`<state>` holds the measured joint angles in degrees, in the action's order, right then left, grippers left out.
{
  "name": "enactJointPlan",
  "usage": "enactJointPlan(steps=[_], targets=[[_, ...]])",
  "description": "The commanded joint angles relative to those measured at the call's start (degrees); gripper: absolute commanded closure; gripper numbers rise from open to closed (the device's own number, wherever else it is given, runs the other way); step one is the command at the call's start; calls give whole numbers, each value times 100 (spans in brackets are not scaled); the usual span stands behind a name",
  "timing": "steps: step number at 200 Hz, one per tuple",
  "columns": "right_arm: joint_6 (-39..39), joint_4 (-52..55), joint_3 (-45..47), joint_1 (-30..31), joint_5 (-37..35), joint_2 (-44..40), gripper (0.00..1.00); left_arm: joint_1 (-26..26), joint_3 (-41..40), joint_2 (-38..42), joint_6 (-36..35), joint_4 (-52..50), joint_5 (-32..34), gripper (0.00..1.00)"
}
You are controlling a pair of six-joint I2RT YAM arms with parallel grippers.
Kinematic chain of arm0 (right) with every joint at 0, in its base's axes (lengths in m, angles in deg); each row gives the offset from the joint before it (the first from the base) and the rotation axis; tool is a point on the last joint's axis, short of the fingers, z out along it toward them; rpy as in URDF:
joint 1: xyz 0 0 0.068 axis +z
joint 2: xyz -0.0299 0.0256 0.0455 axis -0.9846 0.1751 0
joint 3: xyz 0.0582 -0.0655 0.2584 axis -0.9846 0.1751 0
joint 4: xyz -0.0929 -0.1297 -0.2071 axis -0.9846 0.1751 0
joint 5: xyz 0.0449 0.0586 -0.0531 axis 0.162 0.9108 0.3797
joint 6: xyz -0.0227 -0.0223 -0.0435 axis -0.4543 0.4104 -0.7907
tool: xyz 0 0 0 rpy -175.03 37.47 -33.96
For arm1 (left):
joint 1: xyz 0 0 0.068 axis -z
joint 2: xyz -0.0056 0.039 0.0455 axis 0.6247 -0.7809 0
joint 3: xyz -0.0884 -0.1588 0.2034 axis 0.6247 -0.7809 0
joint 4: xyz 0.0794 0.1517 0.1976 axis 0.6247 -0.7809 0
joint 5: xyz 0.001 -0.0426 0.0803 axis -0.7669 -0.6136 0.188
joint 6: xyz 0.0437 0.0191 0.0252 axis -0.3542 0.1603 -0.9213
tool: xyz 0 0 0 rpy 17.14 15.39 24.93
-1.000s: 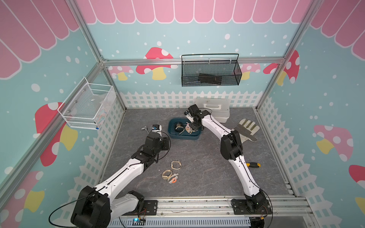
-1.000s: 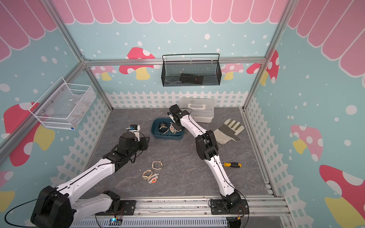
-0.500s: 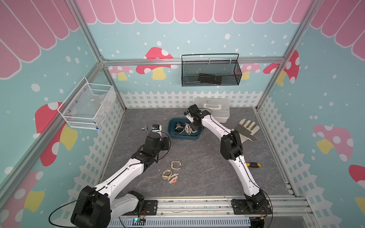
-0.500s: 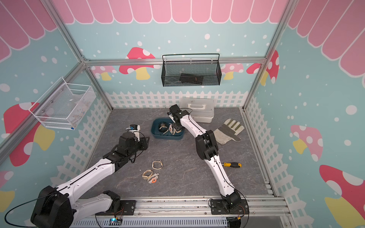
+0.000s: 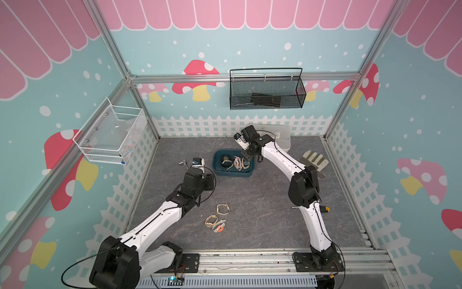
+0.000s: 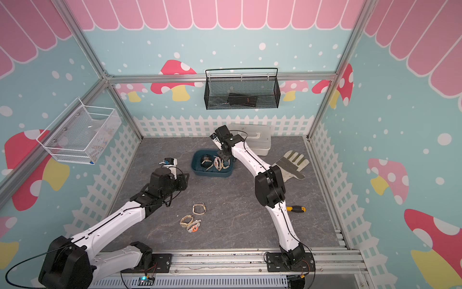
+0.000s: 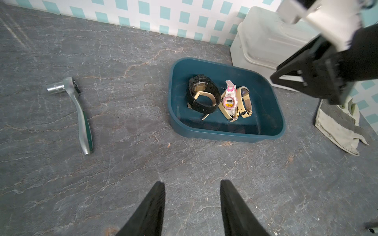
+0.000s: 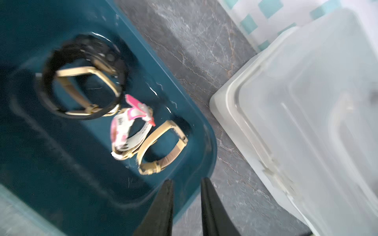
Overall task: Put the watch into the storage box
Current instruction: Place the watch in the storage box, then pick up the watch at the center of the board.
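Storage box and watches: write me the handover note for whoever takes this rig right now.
Left gripper: open, empty, over bare table short of the storage box.
Right gripper: jaws slightly apart, nothing between them, above the box's edge on the side of the white case.
Done: several watches lie in the box, among them a black watch and a pink-and-white watch.
Left: three watches lie on the table toward the front: the square beige watch, the round beige watch and the orange-faced watch. Each has yet to go into the box.
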<state>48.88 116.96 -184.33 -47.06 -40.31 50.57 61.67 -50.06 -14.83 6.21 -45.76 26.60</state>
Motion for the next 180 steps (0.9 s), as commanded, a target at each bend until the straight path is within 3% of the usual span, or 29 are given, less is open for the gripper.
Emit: enactJointPlan(steps=[1, 44, 79, 117, 180], targets=[[-100, -420, 753, 308, 630, -916, 71, 15, -33, 116, -83, -35, 253, 52], [-17, -1585, 3106, 500, 2749, -2679, 70, -238, -144, 98, 117, -6, 155, 53], [-127, -2177, 4403, 802, 3726, -3078, 64, -443, -204, 94, 373, -74, 270, 53], [-147, -2627, 5018, 1275, 3597, -2656, 64, -541, -309, 237, 437, -87, 314, 53], [-277, -2557, 4744, 1866, 3135, -1605, 64, -578, -370, 332, 491, -106, 310, 53]])
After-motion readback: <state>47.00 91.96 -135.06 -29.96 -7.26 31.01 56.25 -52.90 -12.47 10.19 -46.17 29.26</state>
